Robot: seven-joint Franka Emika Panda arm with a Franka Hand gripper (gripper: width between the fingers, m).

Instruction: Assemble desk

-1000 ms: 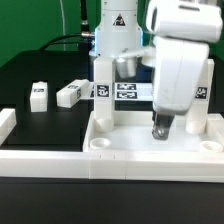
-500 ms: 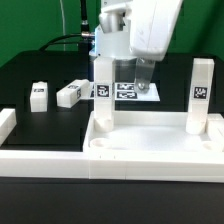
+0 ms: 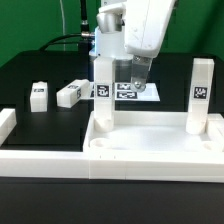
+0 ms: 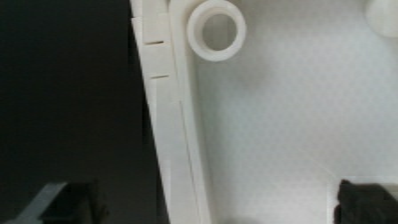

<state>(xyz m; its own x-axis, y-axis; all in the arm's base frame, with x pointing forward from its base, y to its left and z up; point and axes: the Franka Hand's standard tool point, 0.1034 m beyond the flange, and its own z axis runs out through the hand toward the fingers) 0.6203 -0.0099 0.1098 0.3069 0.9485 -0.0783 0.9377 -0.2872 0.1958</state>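
— What is sitting at the exterior view's left?

— A white rail [image 3: 6, 122] is lying at the edge. Next, the first loose leg [image 3: 38, 95] and the second loose leg [image 3: 69, 94] are resting on the black table [image 3: 35, 68].

— And the tabletop [image 3: 150, 150]?

— It is filling the front, carrying the left upright leg [image 3: 103, 95] and the right upright leg [image 3: 201, 95]. The gripper [image 3: 138, 82] is hanging between them, before the marker board [image 3: 125, 93]. In the wrist view its fingers [image 4: 54, 203] are spreading wide, holding nothing, over the rim and a round socket [image 4: 217, 28].
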